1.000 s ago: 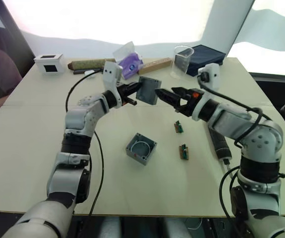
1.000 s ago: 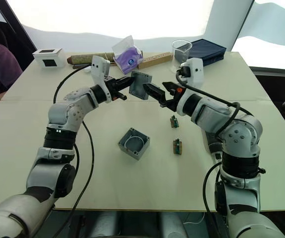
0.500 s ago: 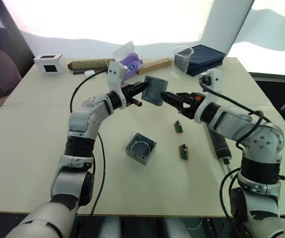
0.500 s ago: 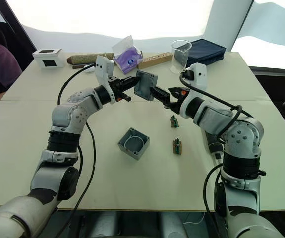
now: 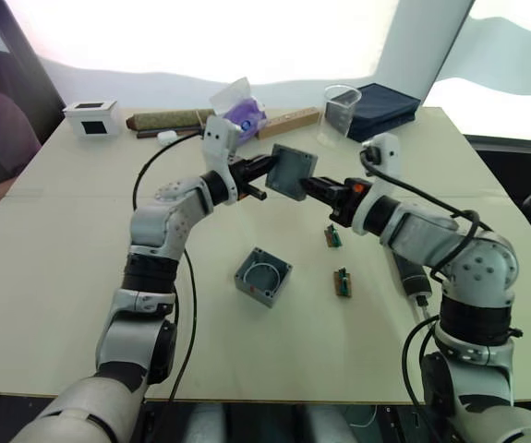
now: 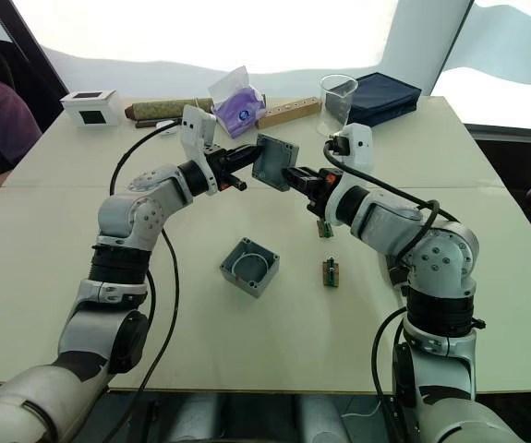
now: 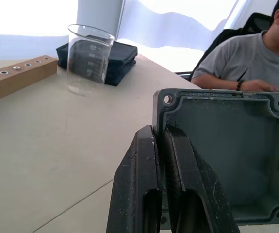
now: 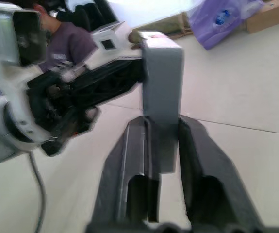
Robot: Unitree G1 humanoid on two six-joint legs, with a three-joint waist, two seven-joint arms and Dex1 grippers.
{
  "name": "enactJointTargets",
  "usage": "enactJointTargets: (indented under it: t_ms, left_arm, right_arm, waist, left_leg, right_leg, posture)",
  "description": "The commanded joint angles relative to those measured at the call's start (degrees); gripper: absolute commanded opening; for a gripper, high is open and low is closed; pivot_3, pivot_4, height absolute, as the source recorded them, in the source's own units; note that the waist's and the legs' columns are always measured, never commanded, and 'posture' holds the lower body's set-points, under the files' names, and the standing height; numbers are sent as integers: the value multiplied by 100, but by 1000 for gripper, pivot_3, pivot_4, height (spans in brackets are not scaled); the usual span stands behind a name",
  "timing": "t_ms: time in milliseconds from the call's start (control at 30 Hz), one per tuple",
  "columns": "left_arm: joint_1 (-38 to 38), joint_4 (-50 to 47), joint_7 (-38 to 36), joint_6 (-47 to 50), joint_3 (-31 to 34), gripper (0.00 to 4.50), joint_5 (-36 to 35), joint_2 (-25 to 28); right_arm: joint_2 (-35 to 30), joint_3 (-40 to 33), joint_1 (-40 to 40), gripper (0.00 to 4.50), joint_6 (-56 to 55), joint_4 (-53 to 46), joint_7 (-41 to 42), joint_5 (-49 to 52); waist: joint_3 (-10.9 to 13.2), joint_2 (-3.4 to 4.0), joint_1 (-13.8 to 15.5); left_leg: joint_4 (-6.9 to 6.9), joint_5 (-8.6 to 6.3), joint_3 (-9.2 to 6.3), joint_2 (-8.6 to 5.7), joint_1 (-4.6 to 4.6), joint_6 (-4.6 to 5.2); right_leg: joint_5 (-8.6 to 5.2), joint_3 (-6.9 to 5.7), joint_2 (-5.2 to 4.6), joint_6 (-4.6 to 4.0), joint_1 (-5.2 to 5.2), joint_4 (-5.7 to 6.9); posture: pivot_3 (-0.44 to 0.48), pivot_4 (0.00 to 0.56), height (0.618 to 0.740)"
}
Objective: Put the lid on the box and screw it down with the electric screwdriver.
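The box is seen lying open side up near the middle of the surface, with two small green circuit boards beside it toward the robot's right. The electric screwdriver is laid further right, partly hidden under the right arm. Above and beyond the box, the lid is held on edge in the air, its rim clamped by the left tool; its opposite edge is straddled by the fingers of the right tool, though whether these are pressed on it cannot be told. A clear beaker is stood at the far edge.
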Motion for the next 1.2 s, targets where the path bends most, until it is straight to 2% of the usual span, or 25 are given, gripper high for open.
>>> enactJointTargets:
  t_ms: [33,200,267,300,433,500,600,700,767,833,900,1000,1100,1200]
  left_arm:
    - [-39,-475,-214,33,-17,0,-204,32]
    - [11,-591,-455,262,-80,0,-322,171]
    - [0,-604,-610,319,-135,667,-320,273]
    - [-17,-610,-663,346,-137,851,-326,304]
    - [-88,-675,-770,533,29,2377,-519,392]
    - [-161,-728,-942,925,215,3150,-760,704]
    - [-306,-571,-1323,1577,479,3150,-1142,1347]
    - [-455,-242,-1516,1906,673,3150,-1352,1771]
    - [-516,-60,-1509,1989,792,2652,-1414,1862]
    - [-479,-36,-1547,2030,803,2147,-1455,1882]
    - [-418,-63,-1590,2006,734,1185,-1429,1875]
    - [-239,-141,-1636,1994,586,71,-1392,1791]
    - [-98,-232,-1805,1973,371,71,-1334,1799]
    - [163,-467,-2195,1780,-210,71,-1079,1966]
  right_arm:
    - [44,-102,4,293,-86,-60,-62,-56]
    - [65,-48,59,293,-152,-33,42,-117]
    - [43,-12,69,293,-200,-53,110,-196]
    - [34,9,73,293,-220,-63,150,-234]
    - [-1,102,83,293,-295,-135,323,-414]
    - [-107,242,82,293,-368,-251,465,-621]
    - [-513,589,192,293,-734,-624,895,-1246]
    - [-1462,1428,657,293,-1751,-1087,1587,-2688]
    - [-2097,2056,1093,293,-2881,-1228,2086,-3864]
    - [-2383,2372,1429,293,-3869,-1212,2315,-4697]
    - [-2573,2619,1635,293,-4743,-1080,2462,-5493]
    - [-3087,3353,1823,293,-6732,-786,2456,-7545]
    - [-3089,3453,1767,293,-8027,-434,2032,-8617]
    - [-3035,3578,1665,293,-9132,-36,1701,-9571]
  waist:
    - [0,0,-1]
    - [0,0,-5]
    - [1,1,-3]
    - [1,1,-4]
    - [1,2,3]
    - [2,2,-15]
    - [13,14,-105]
    - [20,21,-143]
    - [20,21,-125]
    - [24,15,-128]
    - [30,10,-137]
    - [37,14,-143]
    - [38,11,-152]
    - [42,7,-143]
  left_leg:
    - [-1,0,0,0,0,0]
    - [-1,0,-1,0,0,0]
    - [-1,0,-1,0,0,0]
    - [-1,0,-1,0,0,0]
    - [-2,0,0,0,0,0]
    - [-2,0,0,0,0,0]
    - [-6,0,-3,1,0,0]
    - [-12,0,-4,1,0,1]
    - [-12,-1,-4,0,0,1]
    - [-9,0,-4,-2,1,0]
    - [-7,0,-3,-2,1,0]
    - [-2,3,-1,-2,1,-5]
    - [-4,16,-2,-1,3,-28]
    - [-5,22,-2,0,4,-40]
  right_leg:
    - [0,0,0,0,0,0]
    - [0,0,1,0,-1,0]
    - [0,0,1,0,-1,0]
    - [0,0,1,0,0,0]
    - [0,0,0,0,0,-2]
    - [0,0,1,0,0,-2]
    - [0,2,5,0,-4,-1]
    - [-1,1,6,1,-7,-1]
    - [-2,0,6,2,-4,-9]
    - [-3,-2,4,4,1,-15]
    - [-3,-1,4,4,2,-16]
    - [-2,2,4,4,1,-10]
    - [-2,3,7,4,-2,-10]
    - [-2,4,7,3,-1,-8]
  posture:
    - [0,150,737]
    - [0,150,737]
    - [0,150,737]
    - [0,150,737]
    - [0,150,737]
    - [0,150,737]
    - [0,150,737]
    - [0,150,737]
    - [0,150,737]
    - [0,150,737]
    - [0,150,737]
    - [0,150,737]
    - [0,150,737]
    - [0,150,737]
